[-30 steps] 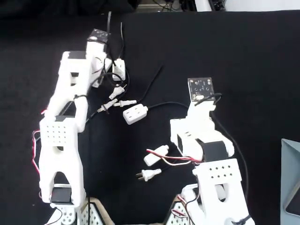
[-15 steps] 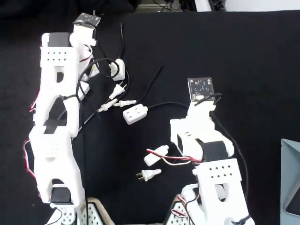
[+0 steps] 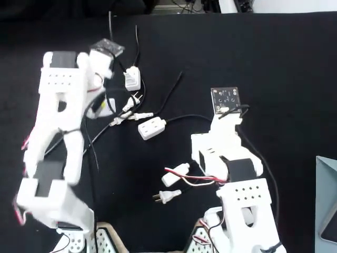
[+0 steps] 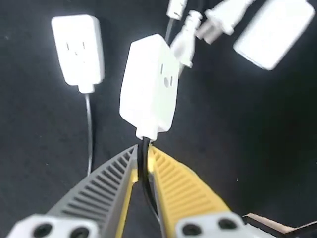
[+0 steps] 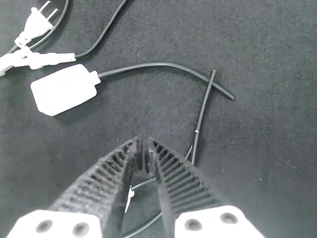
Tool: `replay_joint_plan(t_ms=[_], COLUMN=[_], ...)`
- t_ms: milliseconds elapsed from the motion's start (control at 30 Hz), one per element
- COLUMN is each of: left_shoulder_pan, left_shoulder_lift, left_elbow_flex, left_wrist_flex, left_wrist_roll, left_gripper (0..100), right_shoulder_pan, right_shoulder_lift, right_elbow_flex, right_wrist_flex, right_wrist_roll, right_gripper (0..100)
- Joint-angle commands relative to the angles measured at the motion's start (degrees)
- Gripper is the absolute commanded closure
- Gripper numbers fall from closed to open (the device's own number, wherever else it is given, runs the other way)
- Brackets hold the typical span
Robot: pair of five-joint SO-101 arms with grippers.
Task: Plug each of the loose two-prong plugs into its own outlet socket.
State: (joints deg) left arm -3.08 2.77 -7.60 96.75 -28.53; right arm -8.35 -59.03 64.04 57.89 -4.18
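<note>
We pinch black cord (image 4: 143, 148) with left fingers (image 4: 174, 181) just under white socket block (image 4: 151, 89), likely to drag it toward white two-prong plugs (image 4: 218, 22). Right fingers (image 5: 173, 173) closed, empty.

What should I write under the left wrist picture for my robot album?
The left gripper pinches the black cord just behind a white outlet socket, with loose plugs beyond.

L arm (image 3: 58, 121) stretched fwd, L gripper (image 4: 143, 151) clamped on cord (image 4: 145, 183); R arm (image 3: 226, 158) folded low, R gripper (image 5: 143, 144) closed.
</note>
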Motion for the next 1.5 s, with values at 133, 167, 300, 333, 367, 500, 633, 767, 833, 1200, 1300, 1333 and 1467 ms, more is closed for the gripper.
replay_joint_plan(t_ms=[133, 167, 300, 333, 367, 500, 633, 767, 833, 1200, 1300, 1333, 1467], left_shoulder_pan=[3.8, 3.9, 1.6, 0.8, -0.1, -4.9, -7.5, -7.7, -7.4, -7.3, -7.3, -7.3, -7.3], left_shoulder_lift=[-23.4, -25.5, -32.6, -34.2, -35.6, -41.3, -47.6, -55.8, -60.9, -76.5, -74.1, -72.8, -64.1], left_elbow_flex=[33.2, 38.0, 54.6, 57.9, 60.8, 68.5, 73.5, 78.5, 80.9, 87.8, 87.7, 87.8, 83.2], left_wrist_flex=[-16.4, -19.6, -34.9, -38.8, -42.9, -57.1, -63.3, -63.1, -63.1, -63.6, -66.2, -67.9, -71.6], left_wrist_roll=[-9.9, -12.0, -19.3, -20.7, -21.9, -24.3, -24.1, -22.5, -22.3, -16.0, -16.0, -15.8, -13.9], left_gripper=[97, 97, 97, 97, 97, 96, 82, 68, 70, 74, 74, 74, 74], right_shoulder_pan=[-0.9, -0.9, -0.9, -0.9, -0.9, -0.9, -0.9, -0.9, -0.9, -0.9, -0.9, -0.9, -0.9], right_shoulder_lift=[-0.9, -0.9, -0.8, -0.7, -0.7, -0.7, -0.7, -0.7, -0.7, -0.7, -0.7, -0.7, -0.7], right_elbow_flex=[-0.3, -0.3, -0.3, -0.3, -0.3, -0.3, -0.3, -0.3, -0.3, -0.3, -0.3, -0.3, -0.3], right_wrist_flex=[-1.0, -1.0, -1.0, -1.0, -1.0, -1.0, -1.1, -1.1, -1.1, -1.1, -1.1, -1.1, -1.1], right_wrist_roll=[0.2, 0.1, 0.1, 0.1, 0.1, 0.2, 0.3, 0.4, 0.4, 0.4, 0.3, 0.3, 0.2], right_gripper=[97.7, 97.7, 97.7, 97.7, 97.7, 97.7, 97.7, 97.7, 97.7, 97.7, 97.7, 97.7, 97.7])
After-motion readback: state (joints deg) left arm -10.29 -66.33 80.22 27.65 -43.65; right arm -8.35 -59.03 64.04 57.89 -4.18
